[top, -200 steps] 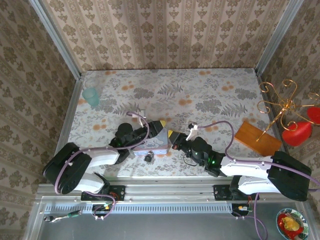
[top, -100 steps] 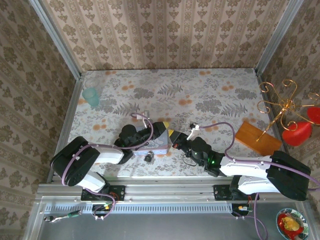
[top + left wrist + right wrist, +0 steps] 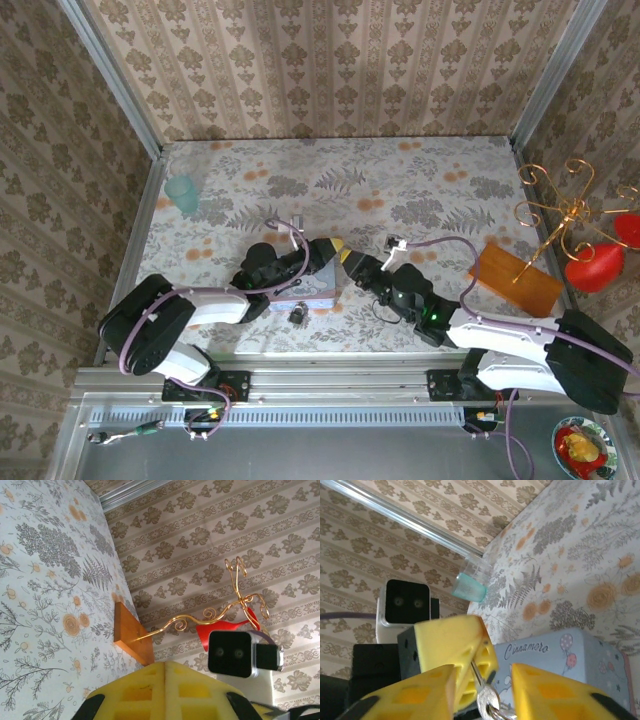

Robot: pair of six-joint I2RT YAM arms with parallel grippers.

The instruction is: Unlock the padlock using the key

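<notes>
We see the left hand (image 3: 165,669) with its two blocky yellow fingers pressed flat together, only a thin seam between them. From the right wrist, a small silvery key (image 3: 487,698) hangs from those closed fingertips: its thin blade runs up into them and its flat round head, with a wire ring through it, points down. The right hand (image 3: 482,676) stands moderately open around that key. Its ribbed yellow fingers (image 3: 555,695) sit either side of the head with a gap on both sides, and we cannot tell whether either one touches it. Both hands meet above the pale blue box (image 3: 312,292), a rectangular printed tin lying near the middle of the desk's (image 3: 420,180) near edge. The padlock (image 3: 298,314), a tiny dark metal block, hangs by its shackle at the middle of the tin's near side, apart from both hands.
</notes>
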